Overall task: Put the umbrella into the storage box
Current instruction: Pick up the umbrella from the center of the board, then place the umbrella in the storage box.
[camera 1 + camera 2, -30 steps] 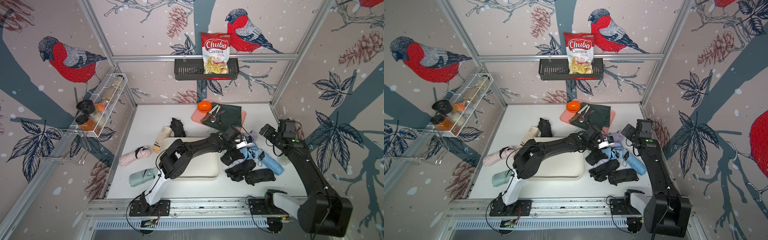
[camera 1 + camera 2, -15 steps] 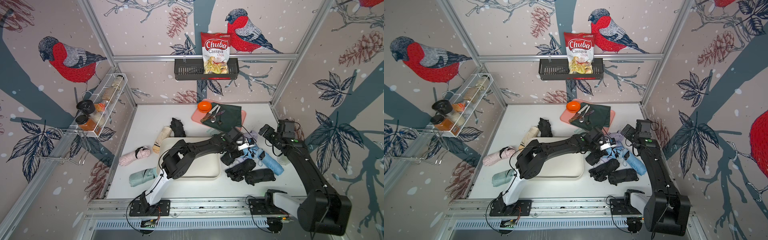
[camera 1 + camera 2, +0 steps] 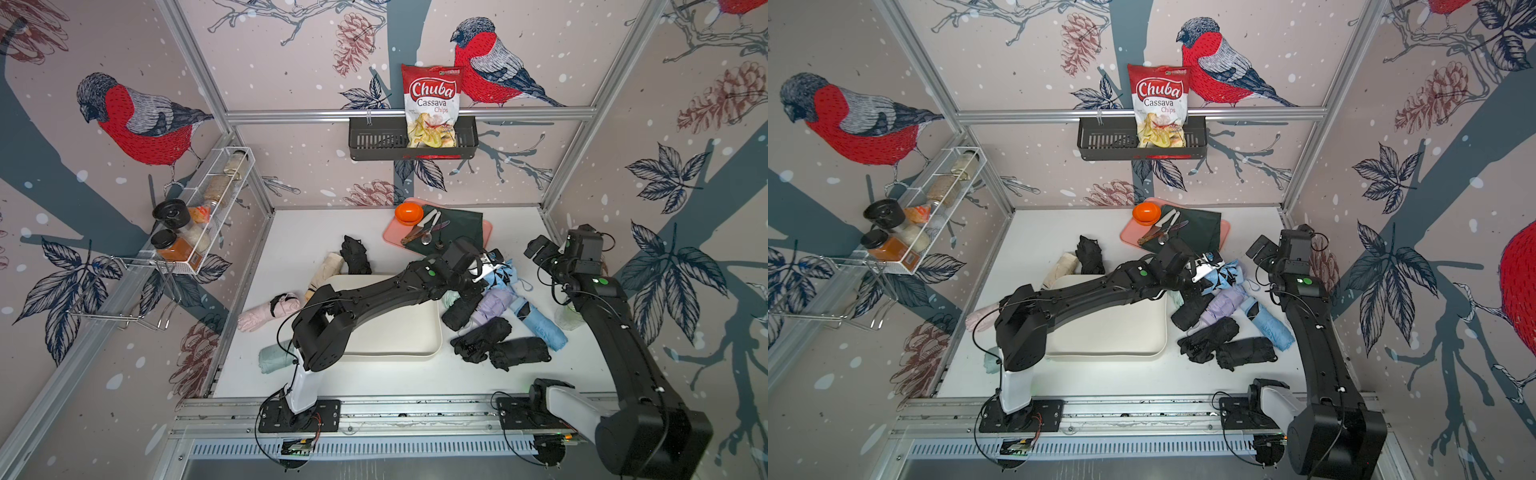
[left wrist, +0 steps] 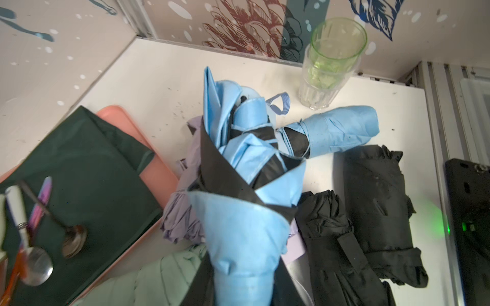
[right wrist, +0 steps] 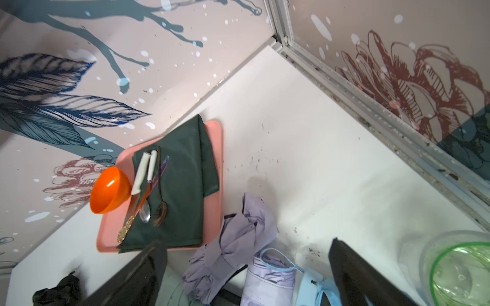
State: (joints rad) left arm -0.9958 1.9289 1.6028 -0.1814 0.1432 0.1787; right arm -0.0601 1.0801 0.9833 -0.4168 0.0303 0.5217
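Since a second ago the left gripper (image 3: 484, 272) has gone from wide apart to clamped on the light blue umbrella (image 4: 246, 159), whose folds rear up out of the heap. The right arm has barely stirred.

The right gripper (image 3: 539, 249) hangs over the table's 2 o'clock corner, fingers (image 5: 352, 267) spread wide and gripping nothing. The storage box (image 3: 395, 353) sits mid-table with the left arm stretched across it. The clamped umbrella is outside it, at its 3 o'clock.

Between that umbrella and the box's rim lie a black umbrella (image 3: 459, 313) and a scrap of mint fabric (image 3: 451, 297). The heap also holds a second light blue umbrella (image 3: 540, 326), two lilac umbrellas (image 3: 492, 303) and a pair of black umbrellas (image 3: 519, 351).

Four more ring the box from 8 to 11 o'clock:
- a mint umbrella (image 3: 274, 358)
- a pink umbrella (image 3: 266, 316)
- a beige umbrella (image 3: 326, 270)
- a lone black umbrella (image 3: 355, 255)

That makes four black in all.

One pink tray (image 3: 392, 239) at 1 o'clock carries one dark green cloth (image 3: 461, 224), one orange bowl (image 3: 408, 212) and some cutlery (image 5: 148, 190). Two stacked glasses (image 4: 331, 66) stand at 3 o'clock by the wall.
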